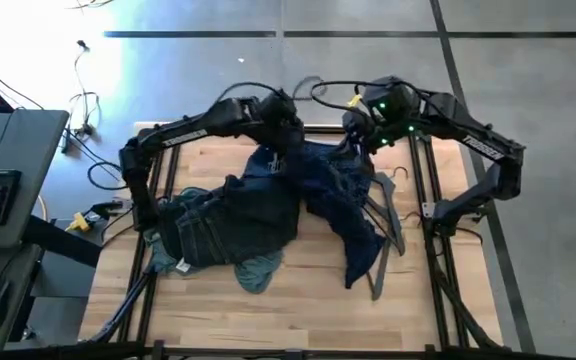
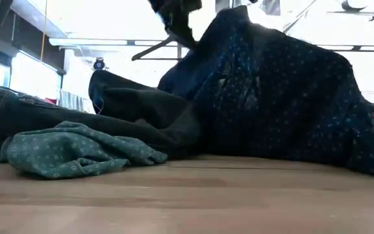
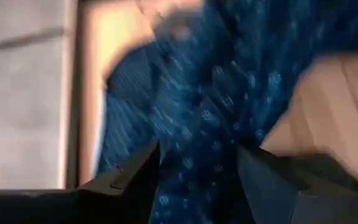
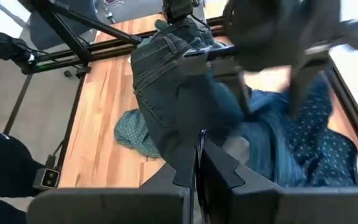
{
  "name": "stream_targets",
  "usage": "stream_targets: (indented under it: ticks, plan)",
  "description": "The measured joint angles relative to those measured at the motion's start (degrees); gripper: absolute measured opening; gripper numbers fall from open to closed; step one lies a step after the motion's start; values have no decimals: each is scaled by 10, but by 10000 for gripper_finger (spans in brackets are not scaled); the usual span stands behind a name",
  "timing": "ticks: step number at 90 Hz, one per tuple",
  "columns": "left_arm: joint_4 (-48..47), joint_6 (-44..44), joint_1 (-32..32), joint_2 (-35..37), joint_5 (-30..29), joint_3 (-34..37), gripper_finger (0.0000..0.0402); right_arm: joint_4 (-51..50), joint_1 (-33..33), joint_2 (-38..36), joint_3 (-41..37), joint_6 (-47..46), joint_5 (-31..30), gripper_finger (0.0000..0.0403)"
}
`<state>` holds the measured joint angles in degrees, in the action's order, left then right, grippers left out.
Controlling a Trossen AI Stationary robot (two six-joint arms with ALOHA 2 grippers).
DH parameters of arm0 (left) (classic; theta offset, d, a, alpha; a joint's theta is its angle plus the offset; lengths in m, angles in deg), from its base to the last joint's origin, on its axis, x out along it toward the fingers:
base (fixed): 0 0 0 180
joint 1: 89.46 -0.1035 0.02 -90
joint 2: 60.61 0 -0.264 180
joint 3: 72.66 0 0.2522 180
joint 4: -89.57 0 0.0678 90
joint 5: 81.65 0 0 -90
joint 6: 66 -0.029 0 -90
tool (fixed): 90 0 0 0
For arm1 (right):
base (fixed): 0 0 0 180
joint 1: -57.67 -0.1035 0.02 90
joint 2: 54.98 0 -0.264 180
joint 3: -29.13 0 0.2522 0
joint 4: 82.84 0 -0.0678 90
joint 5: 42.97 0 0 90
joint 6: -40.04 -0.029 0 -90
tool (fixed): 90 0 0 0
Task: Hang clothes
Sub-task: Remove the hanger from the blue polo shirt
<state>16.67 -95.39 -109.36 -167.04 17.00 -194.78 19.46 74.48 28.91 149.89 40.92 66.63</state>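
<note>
I have the navy shirt (image 1: 338, 195) lifted at the far end of the table (image 1: 298, 300), its dotted cloth running between my left gripper's (image 3: 197, 180) parted fingers, which close around it in the left wrist view; I judge it held there. From that gripper the shirt's long axis falls away toward the near right, ending in a limp tail on the wood. My right gripper (image 4: 199, 162) hangs just beside the shirt's raised end, fingers narrowed to a thin slit, and something thin and dark seems to stand in the slit, though I cannot tell what. The hanger (image 1: 388, 210), thin grey and triangular, lies under the shirt on the right gripper's side, so that arm is the nearer to it. The dark blue denim trousers (image 1: 223, 225), heavy with stitched seams, lie heaped below my left arm, overlapping the shirt. The teal shirt (image 2: 76, 149), soft and crumpled with a small print, pokes out from beneath the trousers, farthest from both grippers
</note>
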Motion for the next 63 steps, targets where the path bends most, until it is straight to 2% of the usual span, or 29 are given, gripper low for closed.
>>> stream_targets:
  ticks: [13,29,40,50,63]
  plan:
    - [-65,-8,0,-17,-14,0,154,-1,-5,-31,0,-22,-26,0]
    - [-103,11,-14,-25,-44,12,69,-3,-5,-72,0,-49,-34,0]
    - [-141,43,-31,-20,-43,43,24,-23,-5,-100,0,-61,-79,0]
    - [-175,67,-49,-21,-45,83,6,-41,-5,-124,1,-69,-112,0]
    - [-186,95,-60,-19,-46,131,7,-71,-5,-138,2,-76,-139,0]
